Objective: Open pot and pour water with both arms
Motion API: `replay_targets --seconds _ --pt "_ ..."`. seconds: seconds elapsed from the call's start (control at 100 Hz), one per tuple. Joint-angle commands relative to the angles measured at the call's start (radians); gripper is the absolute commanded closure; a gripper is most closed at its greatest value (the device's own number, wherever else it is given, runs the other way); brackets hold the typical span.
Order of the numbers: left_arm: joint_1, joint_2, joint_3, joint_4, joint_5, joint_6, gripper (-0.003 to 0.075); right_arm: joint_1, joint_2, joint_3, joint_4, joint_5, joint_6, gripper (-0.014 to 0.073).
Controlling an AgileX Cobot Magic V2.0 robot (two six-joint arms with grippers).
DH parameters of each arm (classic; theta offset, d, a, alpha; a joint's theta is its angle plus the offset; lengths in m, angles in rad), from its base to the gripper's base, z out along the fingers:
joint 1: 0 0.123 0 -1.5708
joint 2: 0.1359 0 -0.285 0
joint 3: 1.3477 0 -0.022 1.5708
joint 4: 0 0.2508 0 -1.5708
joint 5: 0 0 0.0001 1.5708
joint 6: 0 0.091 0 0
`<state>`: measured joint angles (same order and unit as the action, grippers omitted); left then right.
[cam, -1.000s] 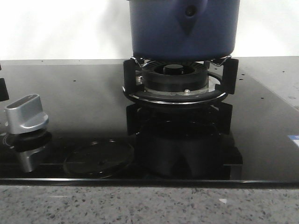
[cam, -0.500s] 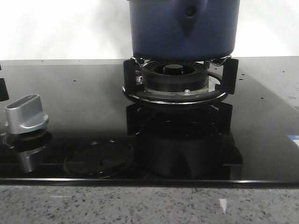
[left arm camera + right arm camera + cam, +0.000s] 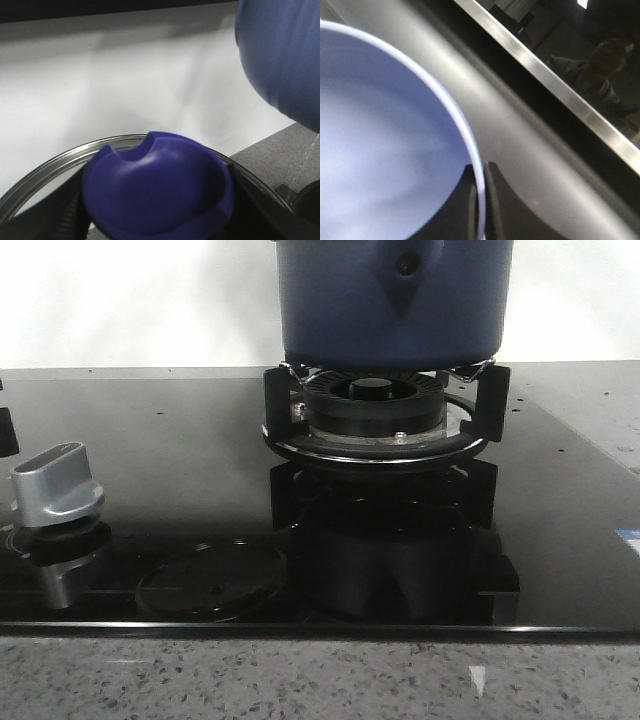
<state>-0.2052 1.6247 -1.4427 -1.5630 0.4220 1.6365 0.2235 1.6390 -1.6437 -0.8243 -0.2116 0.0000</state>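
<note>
The big dark blue pot (image 3: 395,302) sits on the black burner stand (image 3: 378,418) at the back of the shiny black stove top (image 3: 180,470). Its top goes out of the front view, so the rim cannot be seen there. A pointed handle mount (image 3: 405,275) with a small hole faces the camera. A silver knob (image 3: 55,485) stands near the left side of the stove top. A faint round shape (image 3: 212,580) shows in the glass close to the front edge, just left of the burner's reflection. A speckled gray counter (image 3: 320,680) runs along the front. In the left wrist view, a blue knob (image 3: 157,195) fills the bottom of the picture, and it sits in the middle of a clear glass lid (image 3: 55,167). The left gripper's dark parts sit on both sides of the knob, so it seems to be holding the lid by the knob. A blue rounded side (image 3: 285,55) is off in one corner, apart from the lid, and I cannot tell if it is the pot or something else. In the right wrist view, the right gripper (image 3: 481,200) has its two dark fingers (image 3: 502,205) close together on the thin rim of a light blue bowl (image 3: 380,150), one finger inside and one outside, pinching it.
</note>
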Motion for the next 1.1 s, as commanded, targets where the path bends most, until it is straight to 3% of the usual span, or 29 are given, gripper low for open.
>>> replay_targets --seconds 0.0,0.12,0.19,0.37,0.51,0.67,0.88,1.09 --pt "0.004 -0.05 -0.043 -0.056 0.009 -0.008 0.0332 0.001 -0.043 -0.039 0.006 -0.063 -0.008 0.0657" --pt "0.004 -0.05 -0.043 -0.056 0.009 -0.008 0.0332 0.001 -0.043 -0.039 0.006 -0.034 0.0 0.0657" --pt "0.004 -0.05 -0.043 -0.056 0.009 -0.008 0.0332 0.001 -0.043 -0.039 0.029 0.02 0.102 0.0662" --pt "0.004 -0.05 -0.043 -0.056 0.009 -0.008 0.0332 0.001 -0.055 -0.039 0.166 0.364 0.364 0.0662" --pt "0.004 -0.05 -0.043 -0.056 0.013 -0.008 0.0332 0.001 -0.055 -0.039 0.313 0.615 0.364 0.0662" --pt "0.004 -0.05 -0.043 -0.058 0.07 -0.008 0.0332 0.001 -0.06 -0.039 0.389 0.822 0.364 0.0662" --pt "0.004 -0.05 -0.043 -0.06 0.135 -0.008 0.0332 -0.052 -0.121 -0.041 0.568 0.869 0.364 0.0662" --pt "0.004 -0.05 -0.043 -0.081 0.162 -0.008 0.0332 -0.139 -0.184 -0.043 0.614 0.94 0.364 0.0662"
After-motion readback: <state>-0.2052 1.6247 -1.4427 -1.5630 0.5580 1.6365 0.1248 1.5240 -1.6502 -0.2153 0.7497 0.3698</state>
